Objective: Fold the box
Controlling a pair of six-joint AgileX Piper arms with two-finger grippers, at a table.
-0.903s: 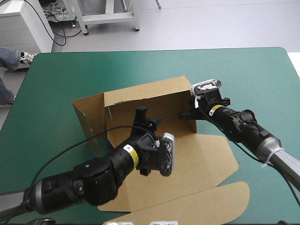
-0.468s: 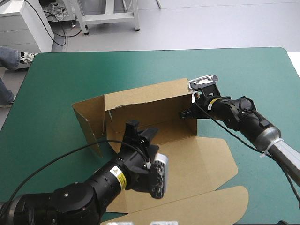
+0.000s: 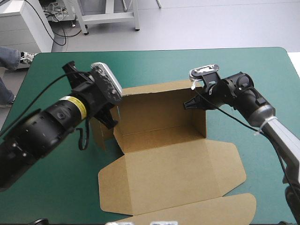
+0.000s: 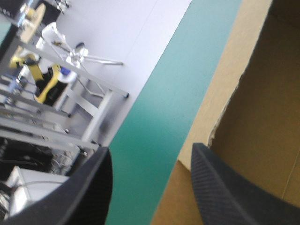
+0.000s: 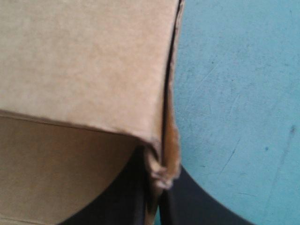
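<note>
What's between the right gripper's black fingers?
A raised wall's corner of the box, pinched by the right gripper; the right wrist view shows it.

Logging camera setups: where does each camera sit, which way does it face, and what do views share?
High view: above and behind the robot, looking forward and down at the table and box; both arms show, left gripper and right gripper.
Left wrist view: above the left wrist, facing along its open fingers past the box's wall to the table's edge.
Right wrist view: above the right wrist, close on the box corner its fingers pinch.
Shared: high and right wrist views show that pinched corner.
</note>
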